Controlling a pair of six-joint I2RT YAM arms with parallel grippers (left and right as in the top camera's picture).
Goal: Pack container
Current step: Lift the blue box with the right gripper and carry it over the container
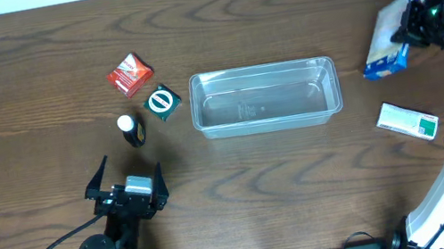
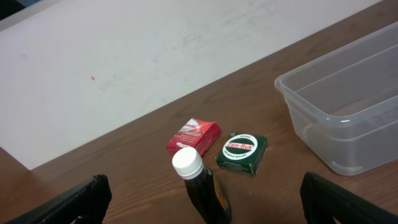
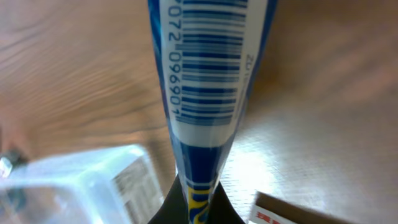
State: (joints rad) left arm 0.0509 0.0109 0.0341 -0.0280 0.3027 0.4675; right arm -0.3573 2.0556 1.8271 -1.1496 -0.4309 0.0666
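The right gripper (image 1: pixel 415 22) was clamped on the blue packet (image 1: pixel 383 50) at the far right of the table (image 1: pixel 306 192), well apart from the clear container (image 1: pixel 259 67), which sat empty in the middle. The carry would probably go best with a firm pinch, the packet lifted clear of the container's right-hand rim and released only low over its open floor. The left gripper (image 1: pixel 128 178) hung with its fingers spread wide, holding nothing, and the count was one container, one blue packet, one red packet (image 1: pixel 130 74), one green tin (image 1: pixel 162 102), one dark white-capped bottle (image 1: pixel 130 131) and one white-and-green box (image 1: pixel 409 121)
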